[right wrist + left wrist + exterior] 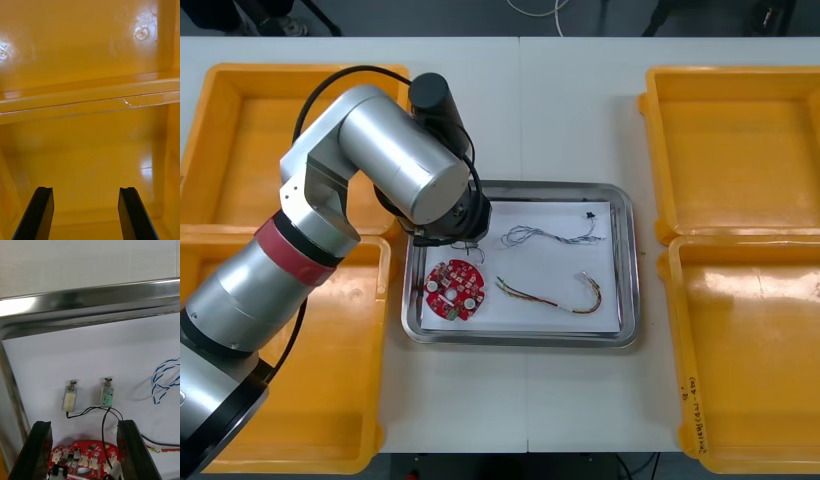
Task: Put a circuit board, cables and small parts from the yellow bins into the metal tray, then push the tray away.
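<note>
Over metal tray [629,270] | left jaws spread, small metal parts [107,395] just beyond | right jaws spread above bin [90,101]

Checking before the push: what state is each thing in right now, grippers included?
metal tray: white inside, loaded
left gripper: open, empty, above the tray's left side
right gripper: open, empty, over a yellow bin
circuit board: flat in tray
blue and white cable: loose in tray
red and yellow cable: curved, in tray
small metal parts: two, side by side in tray
</note>
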